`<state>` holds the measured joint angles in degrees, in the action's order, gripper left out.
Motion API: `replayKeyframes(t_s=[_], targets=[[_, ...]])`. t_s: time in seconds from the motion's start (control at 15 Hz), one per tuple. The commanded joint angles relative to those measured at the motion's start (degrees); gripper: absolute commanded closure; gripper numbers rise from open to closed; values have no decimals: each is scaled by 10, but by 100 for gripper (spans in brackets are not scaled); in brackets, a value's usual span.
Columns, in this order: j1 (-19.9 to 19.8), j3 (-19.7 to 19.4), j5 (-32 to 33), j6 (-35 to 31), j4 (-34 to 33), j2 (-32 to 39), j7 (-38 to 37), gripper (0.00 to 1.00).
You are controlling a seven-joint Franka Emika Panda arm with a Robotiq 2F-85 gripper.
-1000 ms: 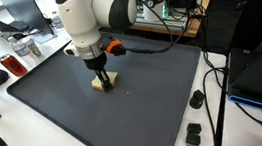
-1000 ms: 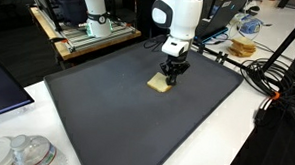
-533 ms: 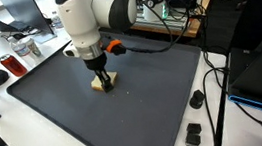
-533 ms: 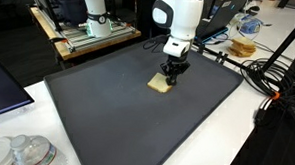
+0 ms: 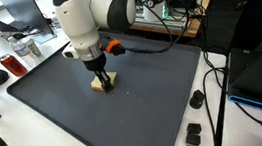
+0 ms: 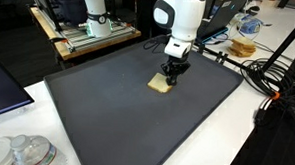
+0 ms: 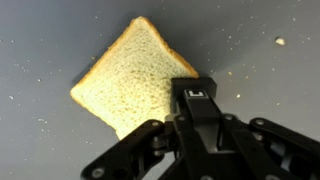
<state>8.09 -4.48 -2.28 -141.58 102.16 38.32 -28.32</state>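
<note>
Bread slice (image 7: pixel 125 85) lies flat on worktop (image 5: pixel 146 111), so end effector (image 6: pixel 169 78) sits straight down over its corner; closed on the bread.

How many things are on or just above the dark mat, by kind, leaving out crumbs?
Bread slice: 1
Gripper: 1
Total: 2

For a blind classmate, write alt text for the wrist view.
A slice of bread lies flat on a dark grey mat, one corner hidden by the black gripper entering from the bottom edge. Crumbs dot the mat.
</note>
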Motion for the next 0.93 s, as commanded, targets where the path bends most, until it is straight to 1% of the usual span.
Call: replayKeyframes(t_s=[0.0, 0.4, 0.6, 0.87], targets=[[-1, 11, -17, -20, -30, 59, 4, 95], [11, 1, -7, -23, -25, 56, -11, 95], [12, -5, -3, -18, -14, 31, -13, 95], [13, -12, 3, -29, 4, -2, -12, 95]])
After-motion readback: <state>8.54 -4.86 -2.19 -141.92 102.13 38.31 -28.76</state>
